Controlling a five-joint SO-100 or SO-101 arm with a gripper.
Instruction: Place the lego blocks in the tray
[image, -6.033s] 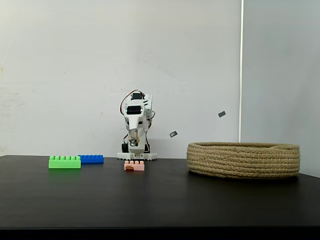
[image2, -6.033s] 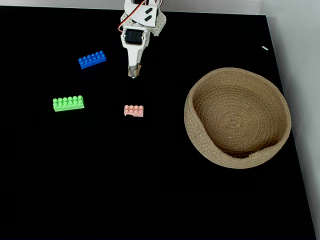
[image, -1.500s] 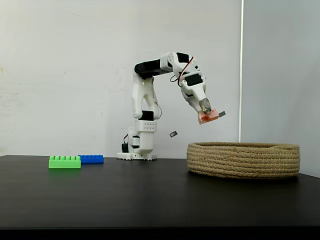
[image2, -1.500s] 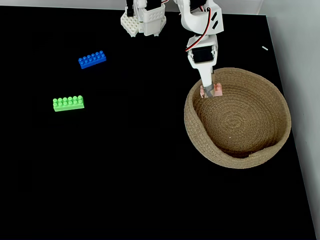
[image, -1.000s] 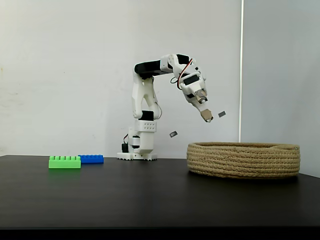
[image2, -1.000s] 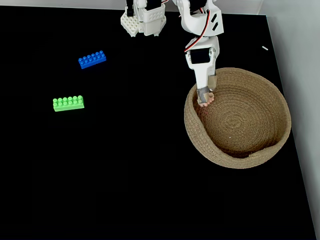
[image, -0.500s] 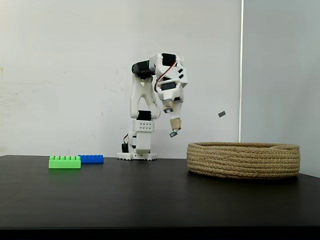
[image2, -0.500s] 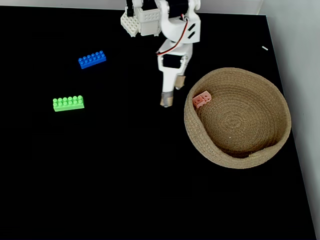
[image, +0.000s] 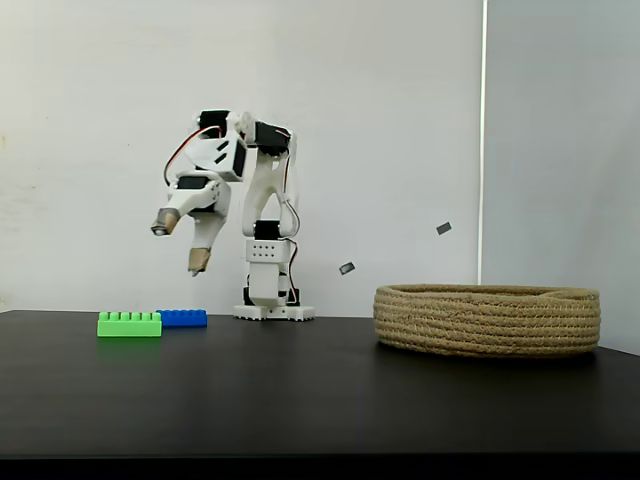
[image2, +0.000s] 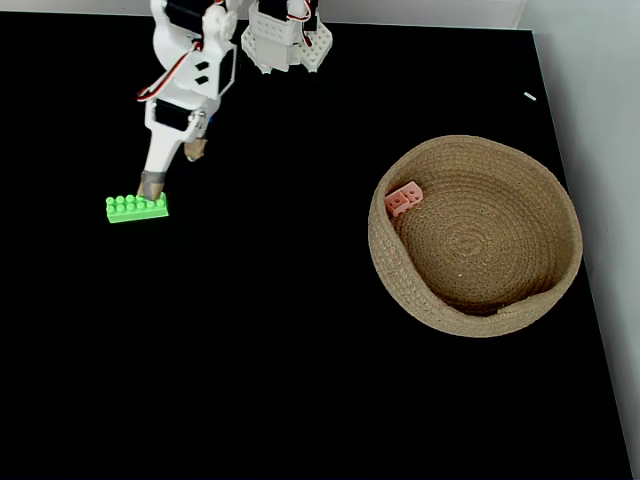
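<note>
My gripper (image: 181, 244) hangs open and empty, well above the table on the left in the side fixed view. From above, the gripper (image2: 172, 168) has one fingertip (image2: 152, 185) over the far edge of the long green lego block (image2: 137, 207). That green block (image: 129, 324) lies flat on the black table, with the shorter blue block (image: 182, 317) just behind it; from above the arm covers the blue one. The small pink block (image2: 403, 199) rests inside the tray (image2: 475, 326) against its far left wall. Seen from the side, the tray (image: 487, 320) stands at the right.
The arm's white base (image2: 280, 45) stands at the table's far edge, in front of a white wall. The black table's right edge (image2: 590, 300) runs close beside the tray. Two small grey tags (image: 444, 228) stick to the wall.
The gripper let the pink block go into the tray, then the arm swung left, away from the tray. It now hangs open above the green and blue blocks.
</note>
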